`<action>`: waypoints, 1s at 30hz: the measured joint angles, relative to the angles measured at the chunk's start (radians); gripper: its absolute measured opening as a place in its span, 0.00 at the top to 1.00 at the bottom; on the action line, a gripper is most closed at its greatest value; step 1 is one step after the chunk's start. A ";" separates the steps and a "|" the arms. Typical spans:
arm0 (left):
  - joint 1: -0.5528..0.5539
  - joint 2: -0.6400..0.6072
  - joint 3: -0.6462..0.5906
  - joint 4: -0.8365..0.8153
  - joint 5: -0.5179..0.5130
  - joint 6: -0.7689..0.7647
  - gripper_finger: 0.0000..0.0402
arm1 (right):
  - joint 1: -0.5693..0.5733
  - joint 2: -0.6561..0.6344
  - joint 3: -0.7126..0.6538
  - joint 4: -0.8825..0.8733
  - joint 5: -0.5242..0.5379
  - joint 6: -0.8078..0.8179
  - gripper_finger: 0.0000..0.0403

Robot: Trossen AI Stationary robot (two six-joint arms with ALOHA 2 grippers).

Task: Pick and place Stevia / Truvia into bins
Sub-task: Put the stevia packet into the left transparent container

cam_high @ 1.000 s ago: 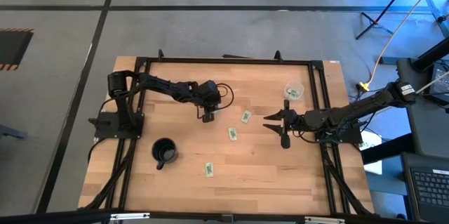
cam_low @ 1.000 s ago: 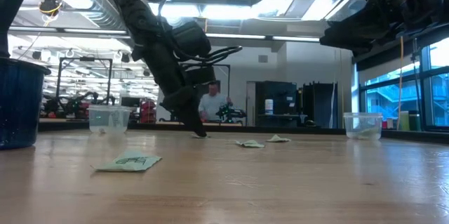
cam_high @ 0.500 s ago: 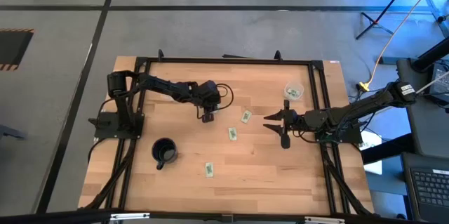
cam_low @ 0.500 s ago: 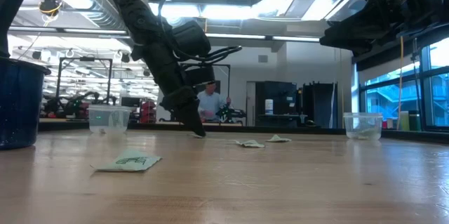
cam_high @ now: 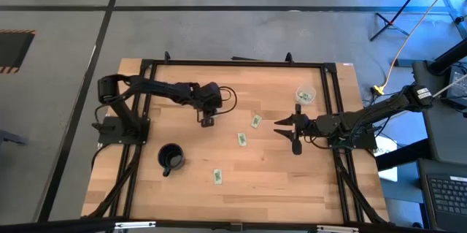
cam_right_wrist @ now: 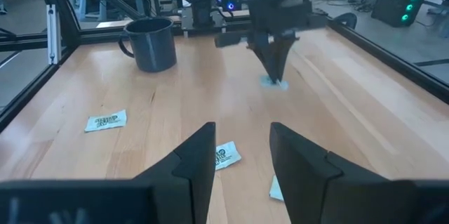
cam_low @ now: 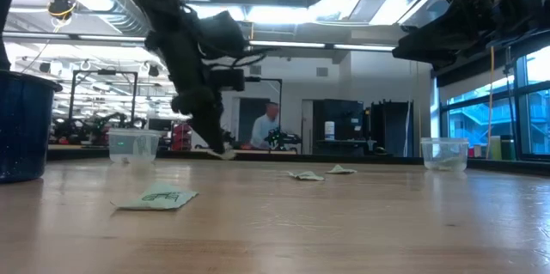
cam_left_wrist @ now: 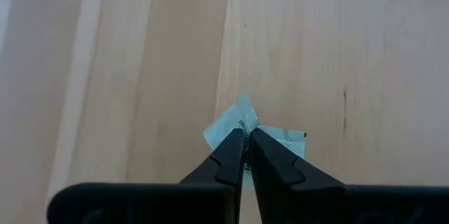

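now 1 sachet (cam_left_wrist: 242,122) in left gripper (cam_left_wrist: 245,137)

Two matte black jointed arms on black base mounts bolted to a black frame. Left arm (cam_high: 157,89) slim, segmented, with a thin black cable looping at its wrist. Right arm (cam_high: 365,120) same build. Fingers (cam_left_wrist: 228,164) black plastic, tapered, angular with stepped inner edges.

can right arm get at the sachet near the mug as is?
Probably yes. The right claw is open and idle. Bare table lies between it and the sachet; the mug sits off to the side. Reach may be long.
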 joint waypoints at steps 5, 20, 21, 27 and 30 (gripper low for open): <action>0.002 -0.090 0.000 -0.100 -0.001 0.000 0.95 | 0.000 0.000 0.000 -0.002 0.000 0.000 0.66; 0.124 -0.416 0.003 -0.461 -0.146 -0.083 0.95 | 0.000 0.000 0.000 -0.002 0.000 0.000 0.66; 0.140 -0.430 0.003 -0.481 -0.161 -0.093 0.95 | 0.000 0.000 0.000 -0.003 0.000 0.000 0.66; 0.244 -0.472 -0.033 -0.505 -0.181 -0.102 0.95 | 0.000 0.000 0.000 -0.004 0.000 0.000 0.66; 0.297 -0.474 -0.085 -0.504 -0.181 -0.100 0.95 | 0.000 0.000 0.000 -0.004 0.000 0.001 0.66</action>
